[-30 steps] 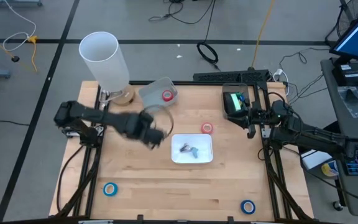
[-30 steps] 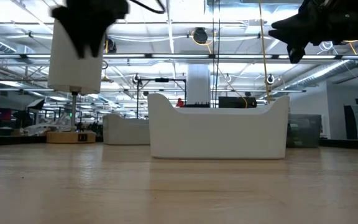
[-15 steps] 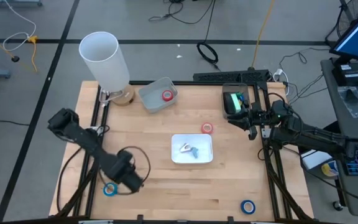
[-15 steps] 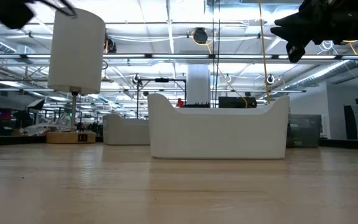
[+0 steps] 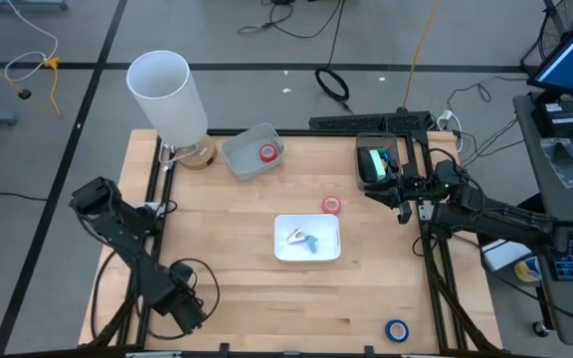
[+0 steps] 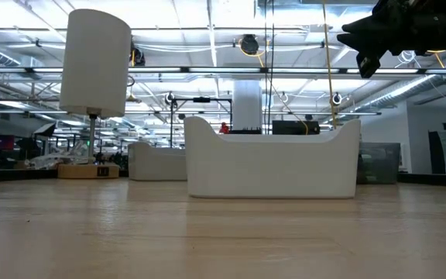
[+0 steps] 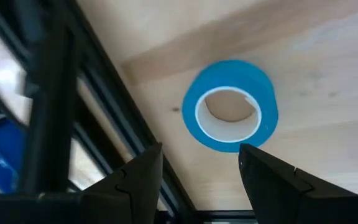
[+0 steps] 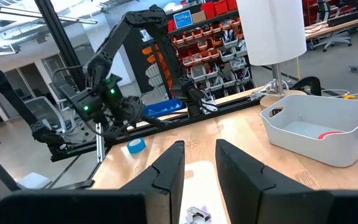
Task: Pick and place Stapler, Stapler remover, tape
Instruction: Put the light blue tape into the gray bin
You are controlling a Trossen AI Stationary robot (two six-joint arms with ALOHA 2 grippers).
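Tape roll (image 7: 235, 106), blue, lies at the bench's (image 5: 267, 298) near-left edge beneath the left pincer (image 7: 197, 168), fingers parted, empty; a mistimed descent could knock it off.

— Where am I working here?
— A robotics lab: red parts bins (image 8: 219, 11) on shelves, another arm (image 8: 114, 62) on a bench, ceiling trusses (image 6: 207, 74), cables (image 5: 331, 85) across grey floor.

Overhead camera slanting down on whole table (image 5: 237, 259), low camera level across it, wrist cameras close in, white tray (image 5: 307, 239) shared at 12 o'clock.
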